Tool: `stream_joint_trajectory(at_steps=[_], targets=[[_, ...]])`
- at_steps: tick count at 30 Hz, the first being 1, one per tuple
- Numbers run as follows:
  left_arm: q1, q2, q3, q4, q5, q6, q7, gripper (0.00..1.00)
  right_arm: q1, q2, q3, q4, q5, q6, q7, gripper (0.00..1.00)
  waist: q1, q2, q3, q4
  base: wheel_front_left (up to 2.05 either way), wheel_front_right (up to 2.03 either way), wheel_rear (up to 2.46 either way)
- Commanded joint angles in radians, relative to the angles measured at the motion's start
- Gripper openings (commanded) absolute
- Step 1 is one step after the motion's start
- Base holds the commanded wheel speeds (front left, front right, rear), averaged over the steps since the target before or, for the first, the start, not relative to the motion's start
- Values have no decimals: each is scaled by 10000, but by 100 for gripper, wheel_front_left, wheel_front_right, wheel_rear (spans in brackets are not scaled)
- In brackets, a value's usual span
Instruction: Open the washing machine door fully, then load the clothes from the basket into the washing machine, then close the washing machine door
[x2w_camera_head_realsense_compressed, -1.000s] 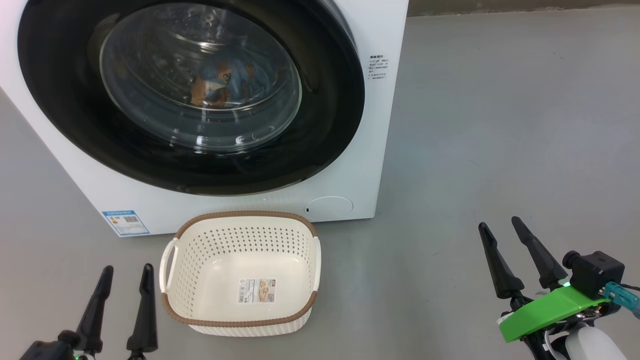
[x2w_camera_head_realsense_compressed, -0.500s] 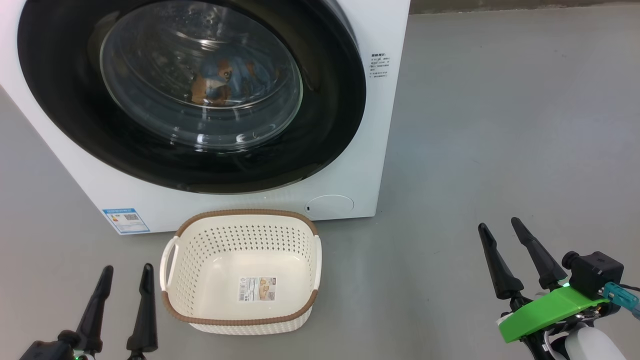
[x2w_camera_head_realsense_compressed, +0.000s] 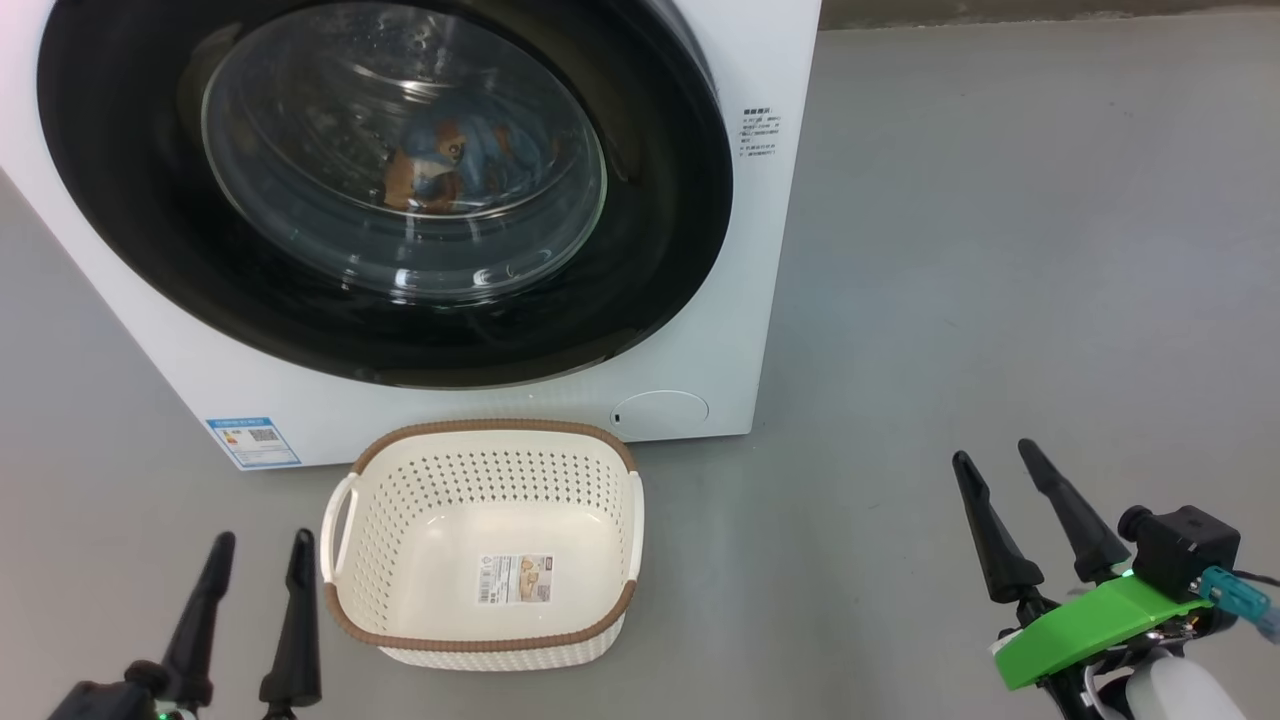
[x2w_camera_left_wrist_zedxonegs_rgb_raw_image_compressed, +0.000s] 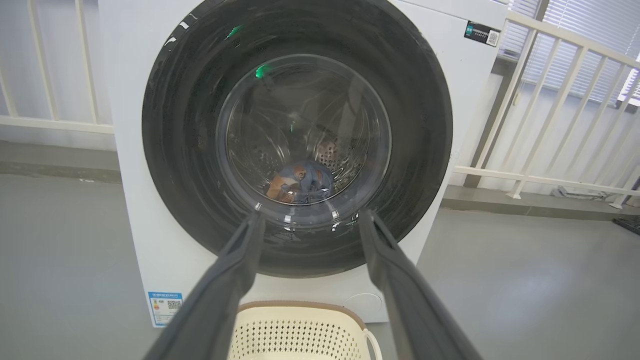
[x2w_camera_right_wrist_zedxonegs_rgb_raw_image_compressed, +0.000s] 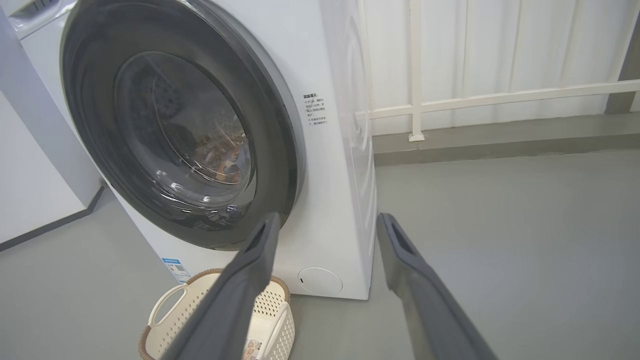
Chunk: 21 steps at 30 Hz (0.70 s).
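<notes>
Head view: the washing machine stood on the grey floor, and the washing machine door lay shut, flat against the white front. Through the glass bowl the clothes showed as a blue and orange-brown bundle inside the drum. The basket sat on the floor just before the machine, below the door, with the label on its base in plain sight. A blue sticker marked the lower front to the basket's left, and a round cap sat to its upper right. The left gripper hung low, just beside the basket's left handle and not touching it, fingers spread and holding nothing. The right gripper stood well apart on the other side, over bare floor, fingers likewise spread and holding nothing, a green mount behind them. Left wrist view: the two fingers rose apart and framed the lower glass. The clothes lay low in the drum behind it, and the basket's far rim showed at the bottom edge between the fingers. A white railing ran behind the machine. Right wrist view: the fingers were parted. The machine was seen at a slant from its right side with the door closed, and the basket lay at lower left, partly behind one finger.
</notes>
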<state>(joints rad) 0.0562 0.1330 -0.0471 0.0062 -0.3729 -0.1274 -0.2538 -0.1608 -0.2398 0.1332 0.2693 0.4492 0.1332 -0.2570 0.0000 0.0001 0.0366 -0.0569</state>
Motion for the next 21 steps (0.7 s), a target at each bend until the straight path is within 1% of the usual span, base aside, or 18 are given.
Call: stream_joint_trajectory(at_steps=[1,2,5,7,10,14,21], targets=[[-290,238,255,-281,-55,-33,-80,100,-129,-54,227,-203,-17,-25,-48,100,0,-1,2,3,0,0,0],[2,7,-65,35,-3,0,4,0,5,10,9,32,3,0,1,0,0,-1,1,1,0,0,0],[64,-177,-145,359,-48,2,41,0,152,155,51,317,49,0,14,0,0,-1,1,2,0,0,0],[53,-182,-131,364,-255,7,84,0,161,183,17,300,237,-1,68,0,2,-1,-3,10,0,0,0],[10,-180,-98,411,-676,16,185,0,183,230,-58,274,618,-1,181,0,17,-1,-34,30,0,0,0],[-48,-180,-67,481,-1092,22,282,0,193,278,-130,265,994,-2,293,0,2,-1,-34,48,0,0,0],[-159,-186,-10,615,-1820,18,453,0,202,365,-258,243,1655,-3,489,0,1,-1,-48,80,0,0,0]])
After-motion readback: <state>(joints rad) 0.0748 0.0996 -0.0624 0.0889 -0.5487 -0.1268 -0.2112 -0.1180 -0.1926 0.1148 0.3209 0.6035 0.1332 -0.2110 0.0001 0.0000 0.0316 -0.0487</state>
